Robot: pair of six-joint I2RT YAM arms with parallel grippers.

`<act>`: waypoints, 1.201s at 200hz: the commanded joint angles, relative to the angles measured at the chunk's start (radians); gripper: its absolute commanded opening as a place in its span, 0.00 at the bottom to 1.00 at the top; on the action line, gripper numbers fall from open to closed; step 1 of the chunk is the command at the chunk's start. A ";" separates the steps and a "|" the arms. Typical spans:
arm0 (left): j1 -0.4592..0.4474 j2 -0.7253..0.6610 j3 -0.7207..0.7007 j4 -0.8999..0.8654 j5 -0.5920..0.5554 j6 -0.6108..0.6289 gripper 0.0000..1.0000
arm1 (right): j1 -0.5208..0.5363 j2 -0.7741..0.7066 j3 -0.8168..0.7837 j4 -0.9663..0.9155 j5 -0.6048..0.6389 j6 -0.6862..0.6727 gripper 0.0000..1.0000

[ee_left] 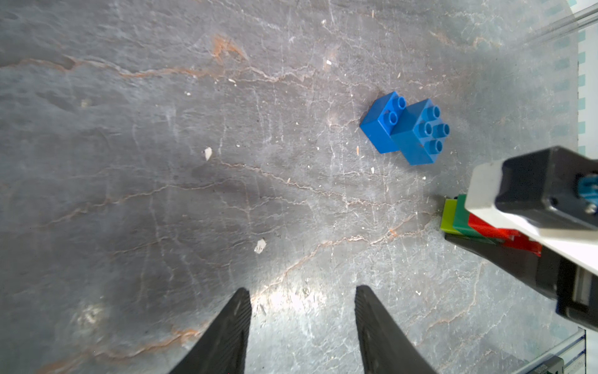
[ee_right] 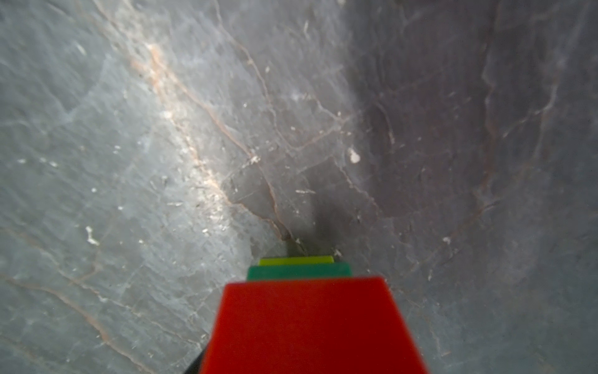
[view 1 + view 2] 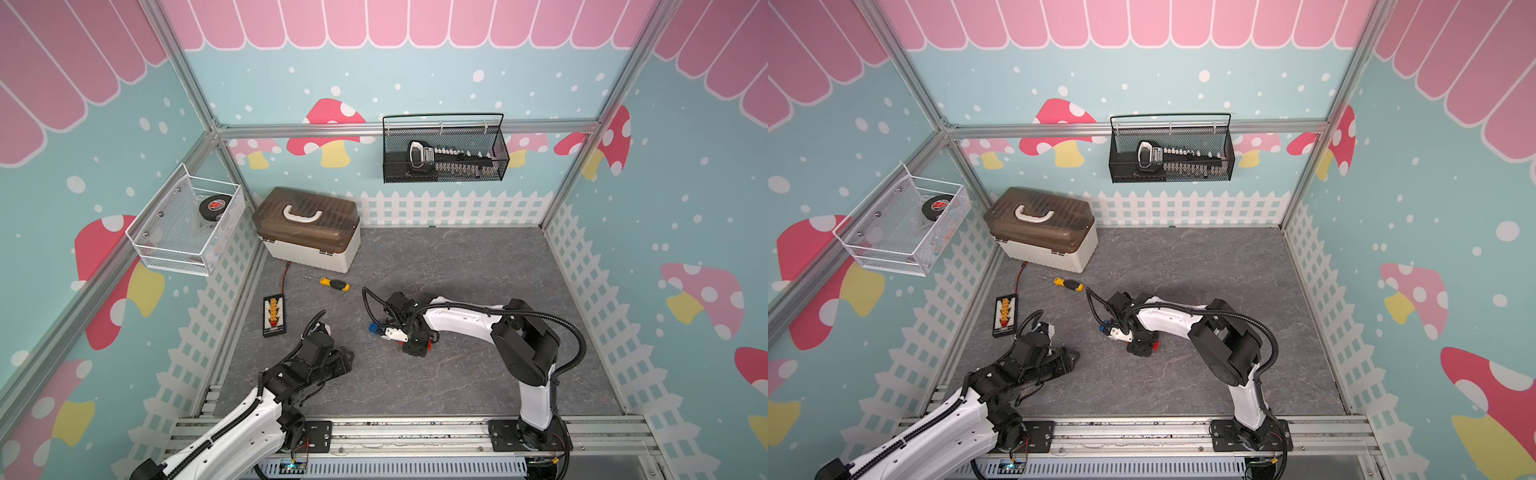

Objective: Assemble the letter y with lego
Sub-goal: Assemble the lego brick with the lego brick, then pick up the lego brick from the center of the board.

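Observation:
Two blue lego bricks (image 1: 404, 129), joined with an offset, lie on the grey mat and show as a blue spot (image 3: 374, 327) in both top views. My right gripper (image 1: 459, 223) reaches down just beside them, part open around a stack of a red brick (image 2: 307, 323), a dark-green brick (image 2: 299, 270) and a lime brick (image 2: 296, 260). The lime end is lowest, at the mat. The red brick hides the jaws in the right wrist view. My left gripper (image 1: 302, 291) hovers open over bare mat, short of the blue bricks. The letter y shows only as these two separate parts.
A yellow-handled screwdriver (image 3: 332, 284) lies behind the bricks. A brown-lidded toolbox (image 3: 307, 228) stands at the back left, with a black connector board (image 3: 274, 315) by the left wall. A white wire basket (image 3: 187, 228) and a black mesh basket (image 3: 444, 153) hang on the walls.

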 commanded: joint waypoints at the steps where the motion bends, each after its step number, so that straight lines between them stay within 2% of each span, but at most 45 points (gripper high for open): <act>1: 0.005 0.004 0.024 0.021 0.006 -0.007 0.54 | 0.003 -0.035 -0.031 0.003 -0.040 0.017 0.41; 66: 0.004 0.003 0.020 0.021 0.008 -0.011 0.54 | -0.010 -0.109 -0.072 0.051 -0.039 0.053 0.43; 144: 0.005 -0.002 0.013 0.021 0.007 -0.013 0.54 | -0.014 -0.121 -0.122 0.094 -0.054 0.093 0.44; 190: 0.004 0.006 0.013 0.026 0.008 -0.009 0.54 | -0.019 -0.132 -0.125 0.101 -0.059 0.100 0.34; 240: 0.004 0.023 0.010 0.045 0.013 -0.012 0.54 | -0.025 -0.133 -0.124 0.100 -0.057 0.103 0.27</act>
